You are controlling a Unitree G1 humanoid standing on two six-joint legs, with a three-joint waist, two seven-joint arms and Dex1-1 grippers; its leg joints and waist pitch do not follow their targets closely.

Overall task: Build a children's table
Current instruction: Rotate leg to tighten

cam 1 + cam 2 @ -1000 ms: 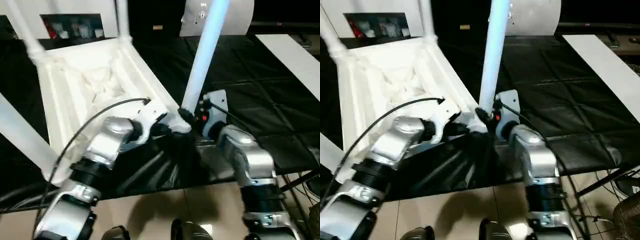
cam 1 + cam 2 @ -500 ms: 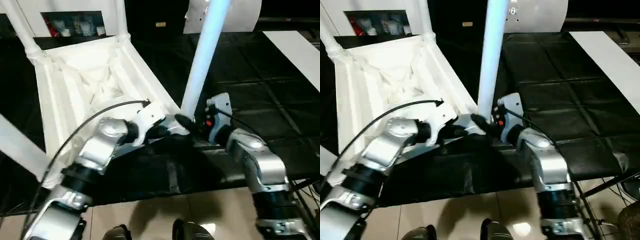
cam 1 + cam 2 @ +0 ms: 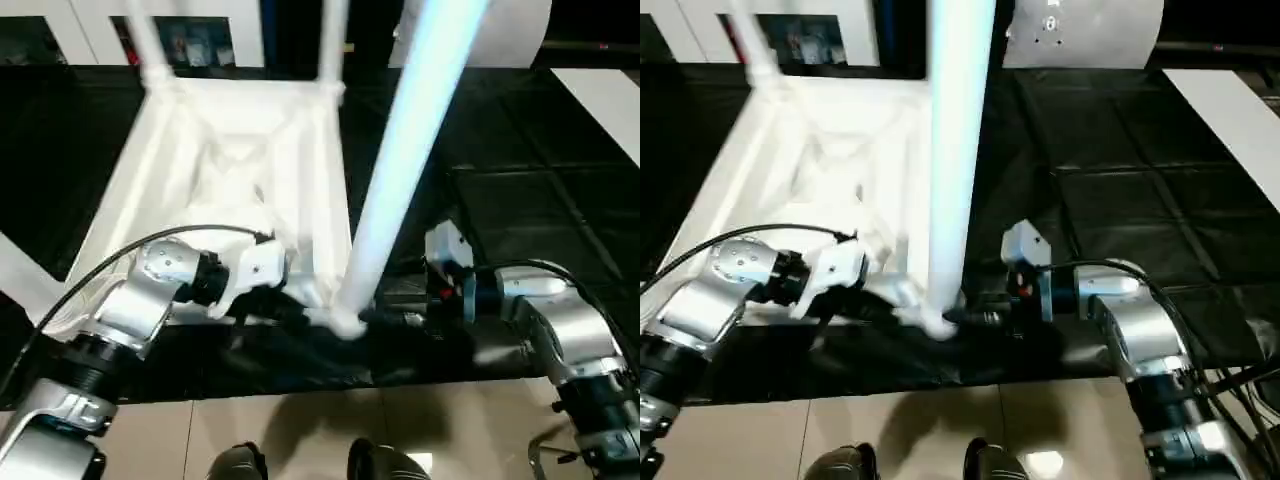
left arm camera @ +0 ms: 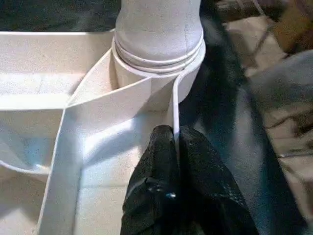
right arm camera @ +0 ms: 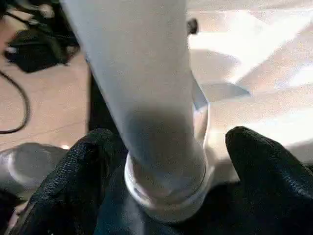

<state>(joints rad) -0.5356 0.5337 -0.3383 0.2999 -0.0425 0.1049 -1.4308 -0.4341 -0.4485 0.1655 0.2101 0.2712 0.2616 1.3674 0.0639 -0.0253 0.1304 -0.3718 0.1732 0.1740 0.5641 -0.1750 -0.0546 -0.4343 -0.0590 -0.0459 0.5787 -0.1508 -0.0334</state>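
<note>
The white table top lies upside down on the black mat, ribbed underside up. A long white leg stands in its near right corner socket. Two more legs rise at the far corners, and another shows at the near left. My left gripper is shut on the thin rim wall just beside that socket. My right gripper is open around the foot of the standing leg, with one black finger close against it and the other finger apart from it.
A black mat covers the work surface, whose front edge runs just below my grippers. A white cabinet and a grey-white panel stand at the back. A white board lies at the far right. Tan floor and my feet are below.
The table top has turned and shifted on the mat. My right forearm now reaches the leg from further right. Both grippers stay at the near right corner, the leg still upright.
</note>
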